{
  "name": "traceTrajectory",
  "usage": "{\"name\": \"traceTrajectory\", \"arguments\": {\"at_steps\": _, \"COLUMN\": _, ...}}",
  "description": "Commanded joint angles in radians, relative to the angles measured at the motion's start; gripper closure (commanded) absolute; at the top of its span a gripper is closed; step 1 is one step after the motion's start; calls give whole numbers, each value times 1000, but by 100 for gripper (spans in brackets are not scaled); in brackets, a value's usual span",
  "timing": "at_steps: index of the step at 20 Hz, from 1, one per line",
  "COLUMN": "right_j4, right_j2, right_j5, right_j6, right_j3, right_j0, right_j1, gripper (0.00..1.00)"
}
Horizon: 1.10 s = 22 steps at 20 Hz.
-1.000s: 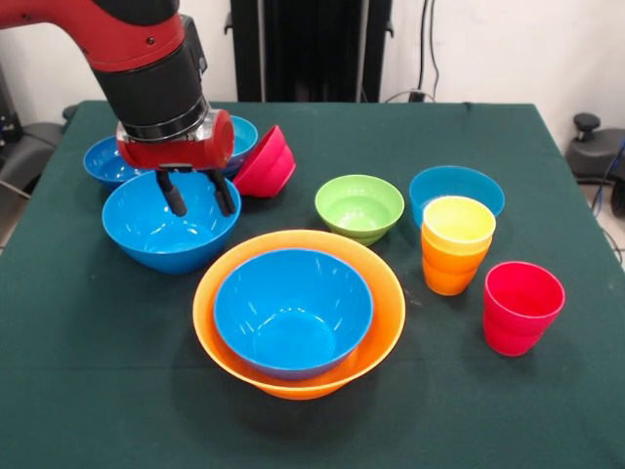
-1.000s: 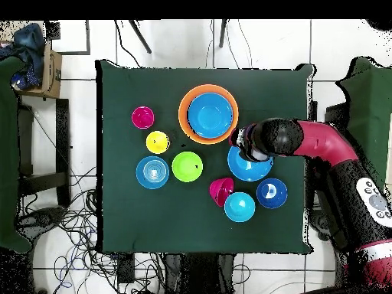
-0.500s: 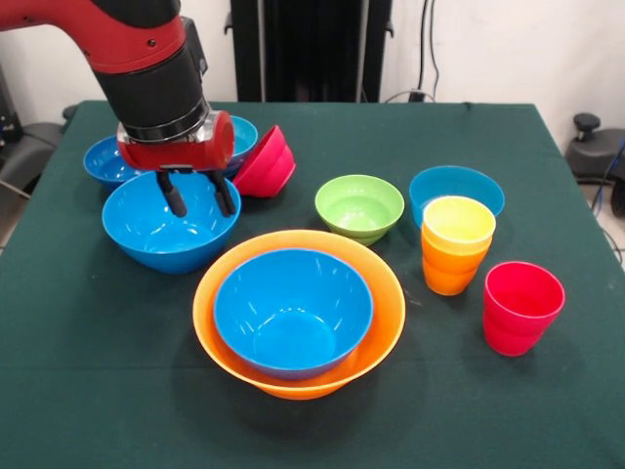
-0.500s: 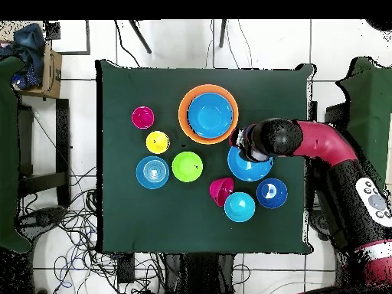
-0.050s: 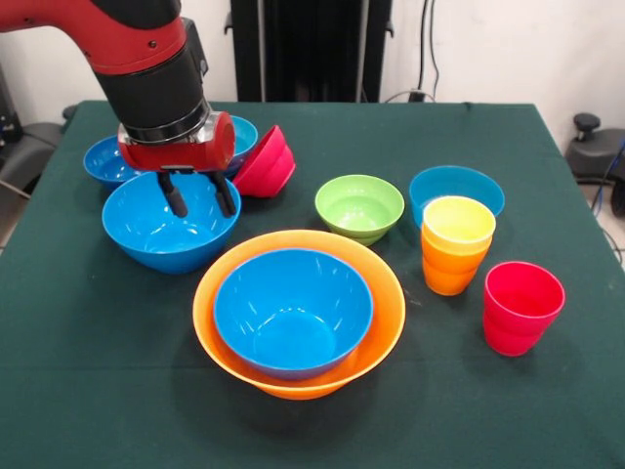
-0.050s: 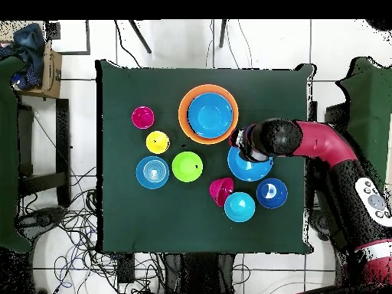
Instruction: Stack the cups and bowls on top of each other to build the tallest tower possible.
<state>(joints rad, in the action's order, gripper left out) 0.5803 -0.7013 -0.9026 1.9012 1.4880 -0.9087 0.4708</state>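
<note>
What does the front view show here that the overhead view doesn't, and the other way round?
Only the front view shows the end effector open over the large blue bowl, the yellow cup nested in an orange cup, and the red bowl tipped on its side. Only the overhead view shows the whole table and the cables on the floor. Both show a blue bowl nested inside the orange bowl.

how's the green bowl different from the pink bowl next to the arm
The green bowl stands upright with its opening facing up; the pink bowl is tipped on its side, leaning toward the light-blue bowl. The green bowl stands alone on the table, apart from its neighbours; the pink bowl sits close against others. Both are small, round and glossy.
</note>
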Motion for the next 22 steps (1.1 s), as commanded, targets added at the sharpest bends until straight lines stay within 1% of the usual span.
{"name": "traceTrajectory", "arguments": {"at_steps": 1, "right_j4": 4, "right_j2": -3, "right_j5": 37, "right_j6": -122, "right_j3": -10, "right_j0": 31, "right_j1": -51, "gripper": 0}}
{"name": "traceTrajectory", "arguments": {"at_steps": 5, "right_j4": -3, "right_j2": -11, "right_j5": 43, "right_j6": -122, "right_j3": -7, "right_j0": 27, "right_j1": -55, "gripper": 0}}
{"name": "traceTrajectory", "arguments": {"at_steps": 10, "right_j4": -45, "right_j2": -43, "right_j5": 49, "right_j6": -133, "right_j3": 3, "right_j0": 6, "right_j1": -64, "gripper": 0}}
{"name": "traceTrajectory", "arguments": {"at_steps": 14, "right_j4": -64, "right_j2": -62, "right_j5": 64, "right_j6": -148, "right_j3": 16, "right_j0": -7, "right_j1": -65, "gripper": 0}}
{"name": "traceTrajectory", "arguments": {"at_steps": 22, "right_j4": -43, "right_j2": -51, "right_j5": 95, "right_j6": -138, "right_j3": 25, "right_j0": 3, "right_j1": -71, "gripper": 0}}
